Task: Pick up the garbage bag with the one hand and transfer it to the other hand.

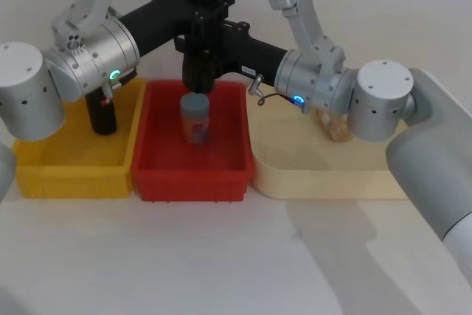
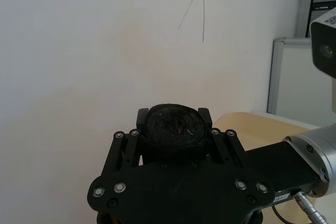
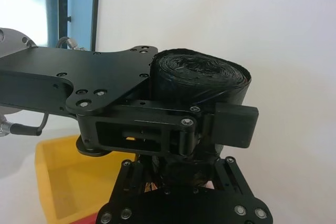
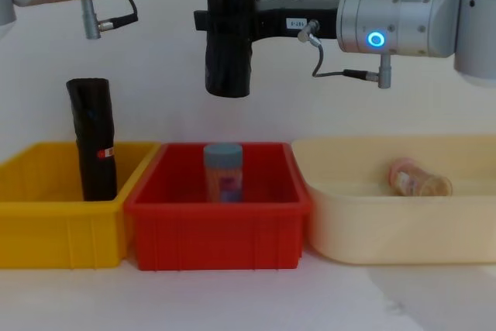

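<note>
Black wrinkled plastic hangs in mid-air: the garbage bag [image 4: 228, 44] stands upright above the red bin [image 1: 158, 175], well clear of the blue-lidded jar [image 4: 223, 172] below it. Both arms meet on it. The left gripper [image 2: 174, 129] has its jaws clamped on the roll's top end, and the right gripper [image 3: 210, 124] appears closed around it just beneath. The handover looks nearly done. To finish it well, the right grip should be firm before the left jaws open, then the left arm should back straight off without tilting the roll.
</note>
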`<act>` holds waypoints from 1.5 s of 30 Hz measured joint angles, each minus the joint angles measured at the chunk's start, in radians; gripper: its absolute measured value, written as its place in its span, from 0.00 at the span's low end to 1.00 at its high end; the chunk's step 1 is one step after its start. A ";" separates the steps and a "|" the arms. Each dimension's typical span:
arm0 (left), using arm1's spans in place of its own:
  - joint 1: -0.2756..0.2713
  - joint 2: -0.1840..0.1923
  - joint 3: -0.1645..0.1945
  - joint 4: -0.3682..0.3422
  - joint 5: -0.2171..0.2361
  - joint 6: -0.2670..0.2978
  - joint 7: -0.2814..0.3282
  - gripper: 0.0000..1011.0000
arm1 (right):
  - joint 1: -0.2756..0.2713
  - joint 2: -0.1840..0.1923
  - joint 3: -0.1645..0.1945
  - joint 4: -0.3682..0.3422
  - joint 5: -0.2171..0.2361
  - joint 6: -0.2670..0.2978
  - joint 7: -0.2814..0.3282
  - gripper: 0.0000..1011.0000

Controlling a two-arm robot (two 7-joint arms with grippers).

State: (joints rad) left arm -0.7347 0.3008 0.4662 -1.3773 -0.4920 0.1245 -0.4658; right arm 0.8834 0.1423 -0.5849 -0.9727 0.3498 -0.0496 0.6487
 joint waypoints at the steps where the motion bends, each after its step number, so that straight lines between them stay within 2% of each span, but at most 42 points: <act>1: 0.000 0.000 0.000 0.000 0.000 0.000 0.000 0.53 | 0.000 0.000 0.000 0.000 0.000 0.000 0.000 0.50; 7: 0.000 0.000 0.000 0.000 0.000 0.000 0.000 0.53 | 0.001 -0.002 0.000 0.002 -0.001 -0.001 0.001 0.50; 9: 0.000 -0.001 0.000 0.000 0.000 0.000 0.000 0.56 | 0.001 -0.002 0.000 0.002 -0.001 -0.001 0.001 0.50; 10: 0.000 -0.001 0.000 0.000 0.000 0.000 0.000 0.61 | 0.001 -0.002 0.000 0.003 -0.001 -0.001 0.001 0.50; 14: 0.000 -0.001 0.000 0.000 0.000 0.000 0.000 0.69 | 0.001 -0.002 0.000 0.003 -0.001 -0.001 0.001 0.50; 19: 0.000 -0.001 0.000 0.000 0.000 0.000 0.000 0.85 | 0.001 -0.001 0.000 0.001 -0.006 0.000 -0.004 0.50; 25: 0.000 -0.001 0.000 0.000 0.000 0.000 0.000 0.99 | -0.003 0.008 0.003 -0.015 -0.026 0.015 -0.040 0.50; 37: 0.000 0.000 0.000 0.000 0.000 0.000 0.000 0.99 | -0.012 0.044 0.023 -0.051 -0.072 0.082 -0.131 0.50; 45: 0.000 0.000 0.000 0.000 0.000 0.000 0.000 0.99 | -0.021 0.082 0.046 -0.085 -0.105 0.153 -0.202 0.50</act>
State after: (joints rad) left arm -0.7347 0.3005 0.4663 -1.3773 -0.4920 0.1244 -0.4660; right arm 0.8628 0.2242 -0.5390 -1.0575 0.2447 0.1029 0.4467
